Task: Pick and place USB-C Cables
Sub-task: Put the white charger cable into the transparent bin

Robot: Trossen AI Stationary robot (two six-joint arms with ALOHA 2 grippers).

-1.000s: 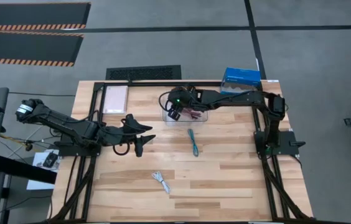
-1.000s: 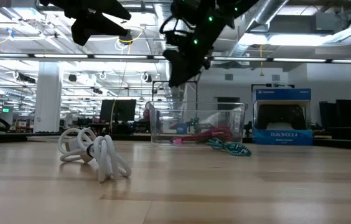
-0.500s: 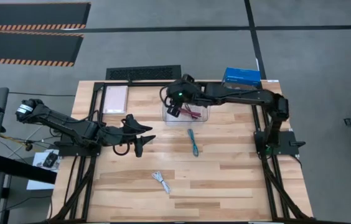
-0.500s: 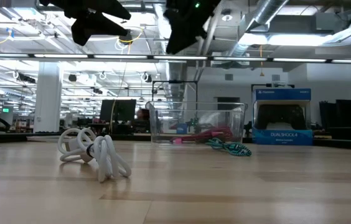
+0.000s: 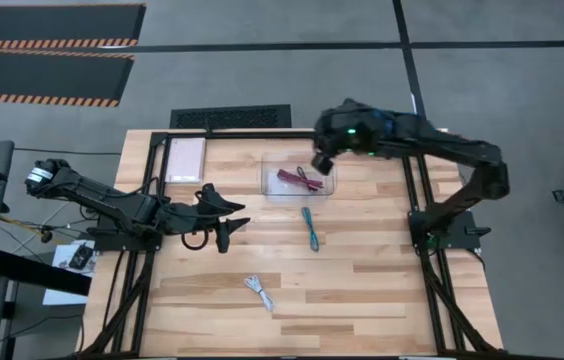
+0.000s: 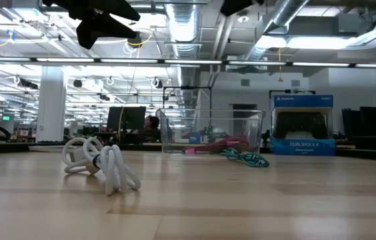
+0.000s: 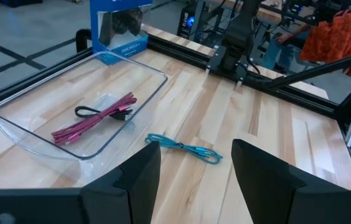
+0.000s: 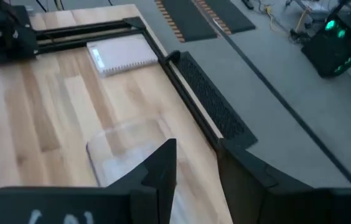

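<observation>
Beside the bin [image 5: 268, 189], right gripper [image 5: 320, 163]; teal cable [image 5: 310, 229] apart

Bright, even overhead light; soft shadows, sharp focus.

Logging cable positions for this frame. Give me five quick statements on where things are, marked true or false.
1. The dark red cable lies inside the clear bin. True.
2. The teal cable is in the bin too. False: it lies on the wooden table, just outside the bin.
3. The white cable lies on the table, well apart from the bin. True.
4. The right gripper holds the teal cable. False: it is raised beside the bin's right end with nothing between its jaws.
5. The left gripper rests on the white cable. False: it hangs apart from it, jaws open and empty.
</observation>
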